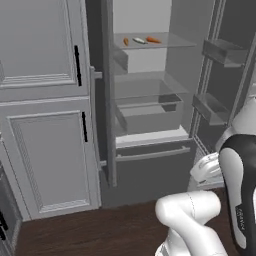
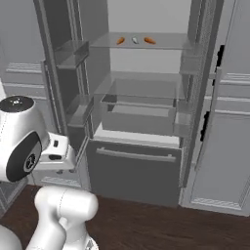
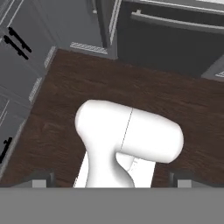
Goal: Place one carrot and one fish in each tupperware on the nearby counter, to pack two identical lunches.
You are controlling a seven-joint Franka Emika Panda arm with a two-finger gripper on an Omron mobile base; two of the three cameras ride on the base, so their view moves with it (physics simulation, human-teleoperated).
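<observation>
Left base view looks into an open fridge (image 1: 150, 90) with both doors swung wide; on its top glass shelf (image 1: 172, 44) lie three small things in a row: a carrot (image 1: 126, 41) at the left, a pale fish (image 1: 139, 40) in the middle, and a second carrot (image 1: 154, 40) at the right, near one another but apart; right base view shows the same row from the other side, carrot (image 2: 120, 41), fish (image 2: 135, 41), carrot (image 2: 149, 41), on the same shelf (image 2: 161, 45); below it sit an empty shelf and a clear drawer (image 2: 139, 119), then the closed freezer drawer (image 2: 134, 168) with its long bar handle; grey panelled cabinets (image 1: 42, 105) with black handles stand just beside the fridge; the arm is folded low over the dark wooden floor (image 1: 90, 225), well below the shelf; hand view looks down at that floor (image 3: 131, 92), with the claw (image 3: 112, 180) at the bottom edge, its two dark tips (image 3: 40, 180) spread wide apart with nothing between them.
</observation>
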